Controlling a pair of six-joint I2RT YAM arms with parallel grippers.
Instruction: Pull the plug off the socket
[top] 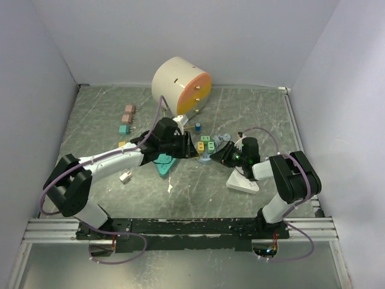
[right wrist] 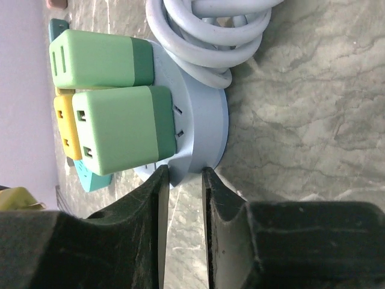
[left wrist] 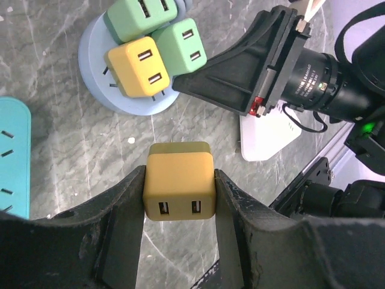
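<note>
The left hand (left wrist: 179, 180) is clamped on a mustard-yellow cube plug (left wrist: 178, 192) of smooth matte plastic, held just clear of the round pale-blue plastic socket (left wrist: 96, 66), so this pull looks done. The right hand (right wrist: 183, 180) pinches the socket's rim, bracing it on the grey marbled bench (right wrist: 301, 90). Two glossy green cube plugs (right wrist: 120, 129) and a yellow cube plug (right wrist: 65, 123) sit in the socket's face; the next move probably calls for setting the mustard one down beside the socket, then another straight pull.
</note>
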